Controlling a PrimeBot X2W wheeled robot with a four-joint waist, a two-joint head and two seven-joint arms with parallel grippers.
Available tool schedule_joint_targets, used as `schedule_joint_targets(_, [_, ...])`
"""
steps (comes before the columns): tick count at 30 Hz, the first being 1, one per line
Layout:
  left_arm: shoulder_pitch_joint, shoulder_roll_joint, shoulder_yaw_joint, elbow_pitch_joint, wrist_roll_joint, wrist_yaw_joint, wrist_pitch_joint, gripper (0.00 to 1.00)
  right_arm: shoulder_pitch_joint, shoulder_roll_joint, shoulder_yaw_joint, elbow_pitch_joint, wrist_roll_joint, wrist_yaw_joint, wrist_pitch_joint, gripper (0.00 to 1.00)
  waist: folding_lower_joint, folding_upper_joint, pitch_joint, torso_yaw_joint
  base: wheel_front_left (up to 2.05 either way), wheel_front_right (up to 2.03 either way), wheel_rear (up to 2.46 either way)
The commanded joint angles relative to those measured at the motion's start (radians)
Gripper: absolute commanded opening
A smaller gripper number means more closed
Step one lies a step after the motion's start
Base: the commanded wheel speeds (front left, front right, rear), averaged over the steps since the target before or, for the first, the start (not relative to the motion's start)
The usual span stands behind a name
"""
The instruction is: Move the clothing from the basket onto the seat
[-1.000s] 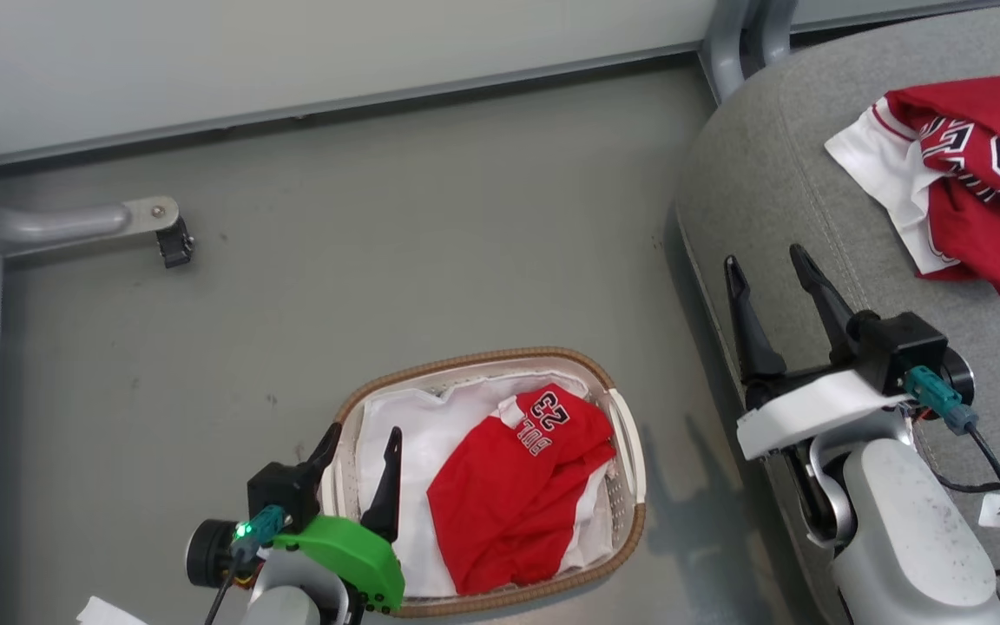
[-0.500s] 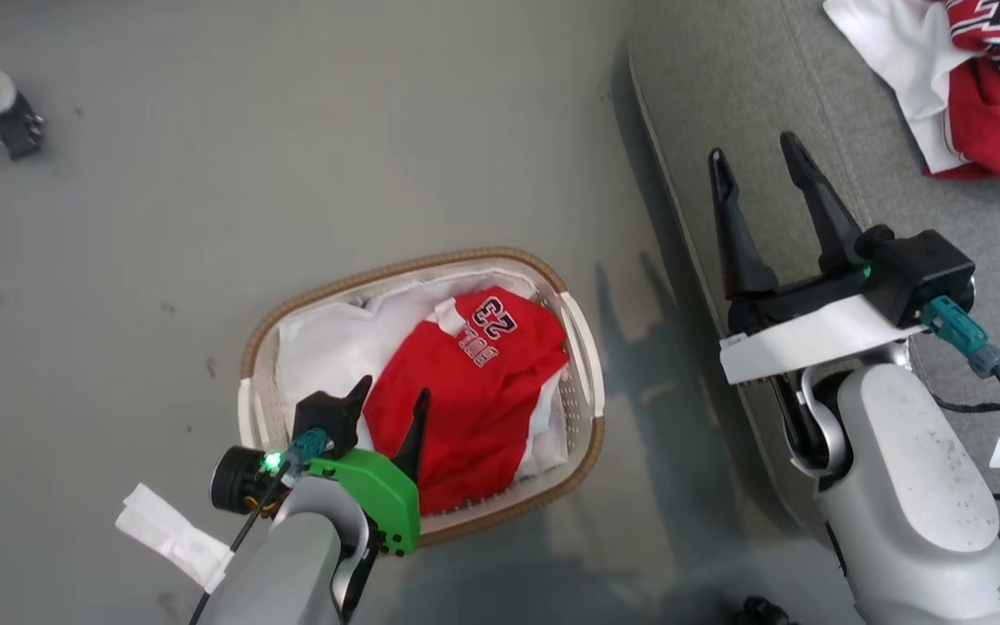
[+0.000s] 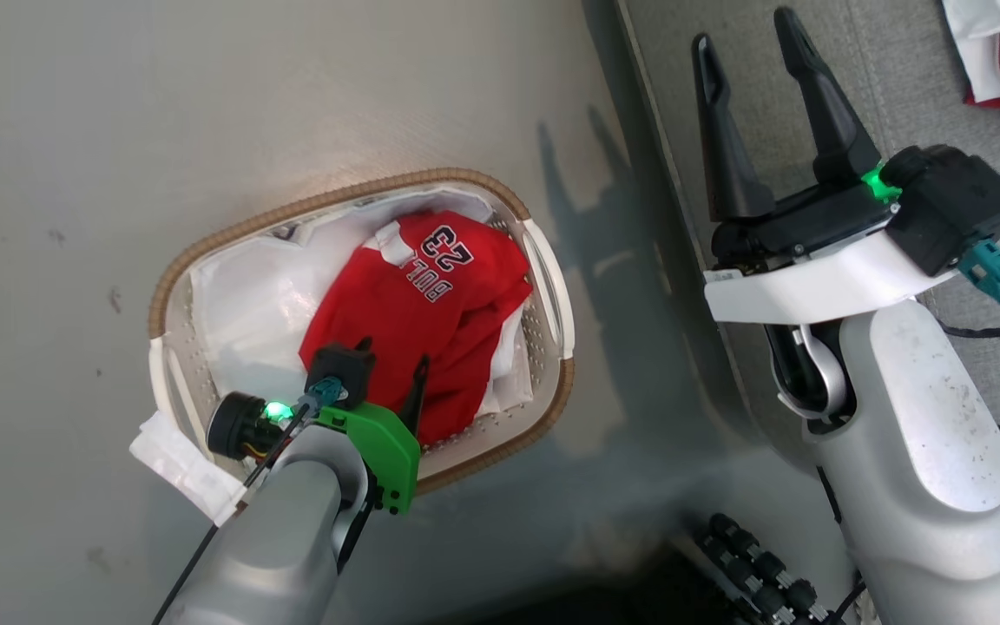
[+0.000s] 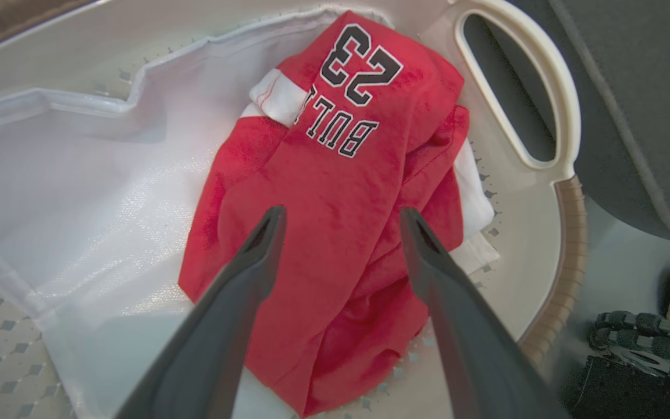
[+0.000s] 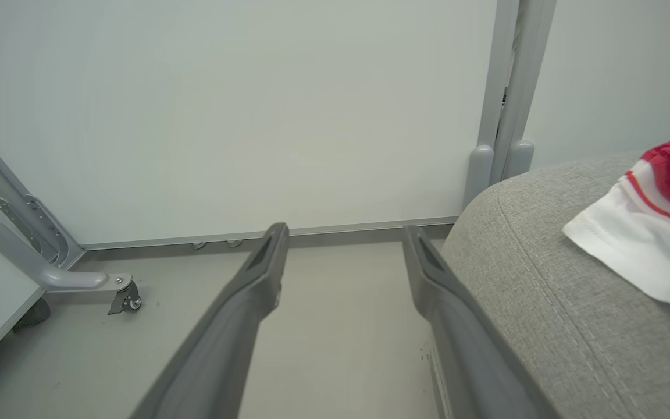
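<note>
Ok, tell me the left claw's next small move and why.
Probably lower the left claw onto the red jersey and close. It hangs open just above the cloth, nothing is pinched yet, and the jersey lies in the basket.

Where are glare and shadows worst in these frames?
Head view: glare on the white sheet in the basket, dark shadows on the floor beside the sofa. Left wrist view: sheen on the sheet. Right wrist view: even light, no glare.

Red clothing — black-and-white lettering; white perforated basket, brown woven rim; grey woven seat.
</note>
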Motion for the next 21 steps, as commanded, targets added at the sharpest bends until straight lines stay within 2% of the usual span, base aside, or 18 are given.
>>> schedule_joint_targets(1, [-0.025, 0.008, -0.012, 0.011, -0.006, 0.005, 0.001, 1.0, -0.014, -0.002, 0.002, -0.011, 0.01, -0.001, -0.002, 1.0, -0.0001, 0.0, 0.065, -0.035, 0.0, 0.0, 0.0])
schedule_joint_targets(7, [-0.089, 0.007, -0.066, 0.051, -0.024, 0.011, 0.001, 1.0, -0.031, -0.002, -0.005, -0.032, 0.022, -0.001, -0.002, 1.0, -0.0001, 0.0, 0.128, -0.04, 0.0, 0.0, 0.0])
schedule_joint_targets(9, [-0.111, 0.007, -0.094, 0.058, -0.011, 0.01, 0.001, 1.0, -0.029, -0.002, -0.021, -0.03, 0.052, -0.001, -0.002, 1.0, -0.0001, 0.0, 0.143, -0.041, 0.0, 0.0, 0.0])
schedule_joint_targets(14, [-0.143, 0.007, -0.171, 0.088, 0.013, 0.02, 0.001, 1.0, -0.034, -0.002, -0.034, -0.035, 0.04, -0.001, -0.002, 1.0, -0.0001, 0.0, 0.166, -0.038, 0.0, 0.0, 0.0])
schedule_joint_targets(21, [-0.183, 0.007, -0.269, 0.137, 0.03, 0.091, 0.001, 1.0, -0.026, -0.002, -0.046, -0.043, 0.019, -0.001, -0.002, 1.0, -0.0001, 0.0, 0.177, -0.03, 0.0, 0.0, 0.0])
